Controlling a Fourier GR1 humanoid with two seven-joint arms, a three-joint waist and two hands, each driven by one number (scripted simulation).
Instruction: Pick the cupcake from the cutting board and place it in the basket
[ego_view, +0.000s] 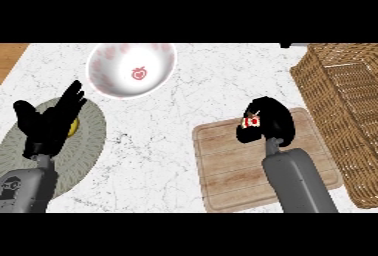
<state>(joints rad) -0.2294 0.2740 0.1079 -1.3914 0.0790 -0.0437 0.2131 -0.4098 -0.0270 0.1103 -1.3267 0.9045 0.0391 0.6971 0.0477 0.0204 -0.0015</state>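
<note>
while curled round the cupcake (252, 121) over the cutting board (229, 165), right hand (269, 125) hides most of it; only red-white top showing. basket (347, 115) just right of board. left hand (48, 122) spread, fingers up, resting over grey mat (81, 150). strawberry-print bowl (131, 69) further back on marble counter (170, 150).

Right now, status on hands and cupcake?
Right robot hand curled round cupcake over cutting board. Left robot hand open, resting. Basket alongside, nothing between.
</note>
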